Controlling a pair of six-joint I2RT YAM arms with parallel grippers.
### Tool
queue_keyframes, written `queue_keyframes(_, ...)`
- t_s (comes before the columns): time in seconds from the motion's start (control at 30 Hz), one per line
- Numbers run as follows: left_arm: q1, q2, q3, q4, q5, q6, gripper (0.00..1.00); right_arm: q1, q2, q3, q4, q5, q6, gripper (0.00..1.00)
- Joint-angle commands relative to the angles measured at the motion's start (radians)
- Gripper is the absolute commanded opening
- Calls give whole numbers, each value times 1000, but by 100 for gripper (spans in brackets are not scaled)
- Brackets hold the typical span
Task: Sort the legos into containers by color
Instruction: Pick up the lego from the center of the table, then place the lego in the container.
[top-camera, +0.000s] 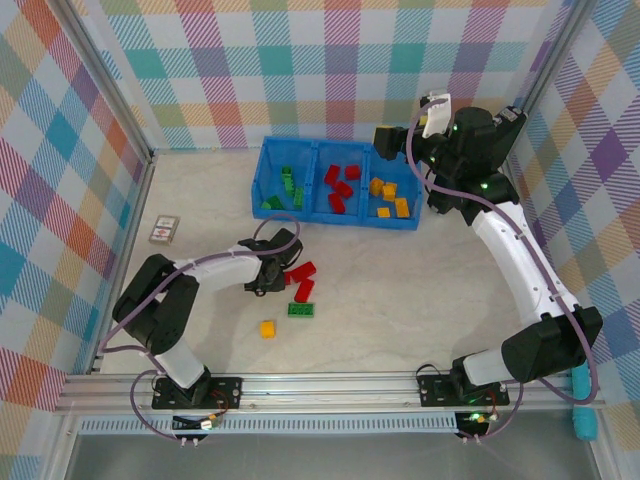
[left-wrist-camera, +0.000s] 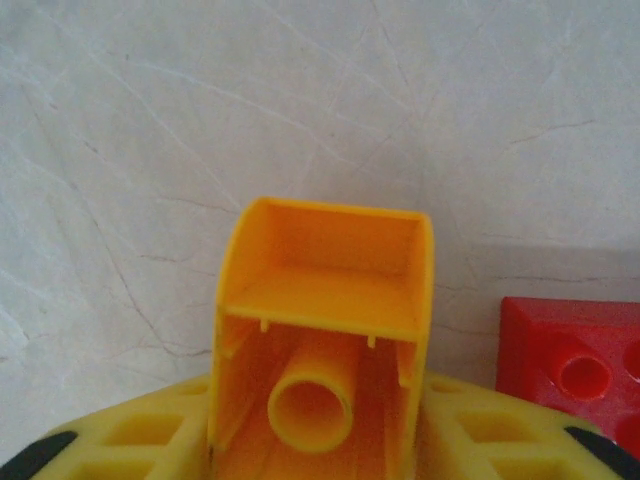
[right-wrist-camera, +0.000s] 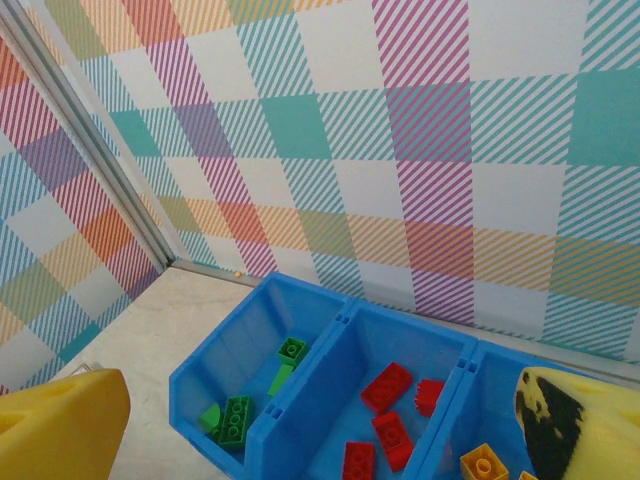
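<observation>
**Left arm grips an orange brick bound for the bin's right end**

The marbled worktop (top-camera: 420, 290) carries a long blue bin (top-camera: 345, 220) at its far side. The bin is split in three, with green bricks on the left, red in the middle, and orange in the right-end compartment (right-wrist-camera: 495, 400). The step in hand looks like the pick of an orange brick, so that right-end compartment is where it should go.

To do this well, the arm should probably lift straight up before moving sideways, because a red brick (left-wrist-camera: 570, 370) lies just beside the gripped one and could be dragged along. The carry should then clear the bin's near wall. A low release over bare floor would keep the brick from bouncing out.

The right arm (top-camera: 520, 260) rises from its base and folds over the bin's right end, close to that drop spot, so the approach may need care. The right fingers (right-wrist-camera: 60, 430) are spread wide with nothing between them. The left arm (top-camera: 190, 300) reaches low across the worktop toward its middle, wrist tipped down.

The left fingers (left-wrist-camera: 130, 445) press against the sides of the orange brick (left-wrist-camera: 320, 340), whose hollow underside faces the wrist camera. Whether it has left the worktop cannot be told. A green brick (top-camera: 300, 309) and a second orange brick (top-camera: 267, 328) lie loose nearby.
</observation>
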Motion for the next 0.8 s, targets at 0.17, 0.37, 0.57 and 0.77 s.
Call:
queue_keyframes(0.17,-1,42,140,-69,-50,82,26,-4,-27,-6,10,11,-15,99)
queue_keyframes(0.37,-2,54,432,-172,-68,202,22,-4,-37,-22,29,19,-19,99)
queue_keyframes(0.57,-20,189,730,-65,63,250,21,-5,-37,-24,33,13,-15,99)
queue_keyframes(0.77,-73,405,1018,54,126,280,21,-5,-42,-24,33,37,-19,99)
